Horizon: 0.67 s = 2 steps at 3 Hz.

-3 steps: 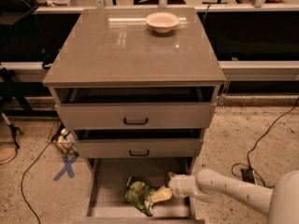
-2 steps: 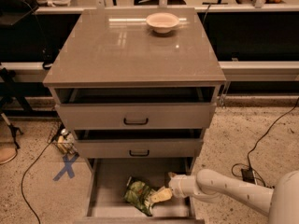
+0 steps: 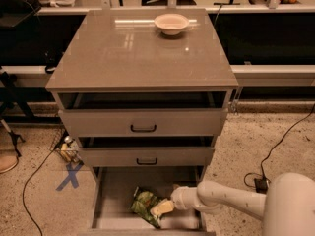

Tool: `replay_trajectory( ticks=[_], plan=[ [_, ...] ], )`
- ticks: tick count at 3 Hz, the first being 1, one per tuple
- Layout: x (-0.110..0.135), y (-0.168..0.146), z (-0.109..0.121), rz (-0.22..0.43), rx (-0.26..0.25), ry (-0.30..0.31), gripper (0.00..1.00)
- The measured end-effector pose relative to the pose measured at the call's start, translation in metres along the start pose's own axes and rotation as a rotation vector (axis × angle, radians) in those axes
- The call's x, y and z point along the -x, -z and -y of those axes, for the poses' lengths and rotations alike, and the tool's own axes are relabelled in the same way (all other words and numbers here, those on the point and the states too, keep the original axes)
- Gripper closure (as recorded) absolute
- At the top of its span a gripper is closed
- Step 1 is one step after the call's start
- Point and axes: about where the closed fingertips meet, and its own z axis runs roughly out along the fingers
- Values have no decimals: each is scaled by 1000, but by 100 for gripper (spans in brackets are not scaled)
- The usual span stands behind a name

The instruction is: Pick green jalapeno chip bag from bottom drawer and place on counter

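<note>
The green jalapeno chip bag (image 3: 143, 204) lies crinkled on the floor of the open bottom drawer (image 3: 114, 195), near its middle. My white arm reaches in from the lower right. The gripper (image 3: 162, 208) is down in the drawer with its pale fingertips on the bag's right edge. The counter (image 3: 133, 48) is the glossy grey-brown top of the cabinet, well above the gripper.
A pale round bowl (image 3: 171, 23) stands at the back of the counter. The two upper drawers (image 3: 143, 122) with black handles stand slightly open above the bottom drawer. Cables and a blue X mark (image 3: 69, 176) lie on the speckled floor to the left.
</note>
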Motion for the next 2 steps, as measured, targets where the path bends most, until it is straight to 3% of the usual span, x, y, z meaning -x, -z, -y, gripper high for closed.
replay_trajectory(
  ticks=[2],
  plan=[
    [-23, -86, 15, -77, 17, 4, 0]
  ],
)
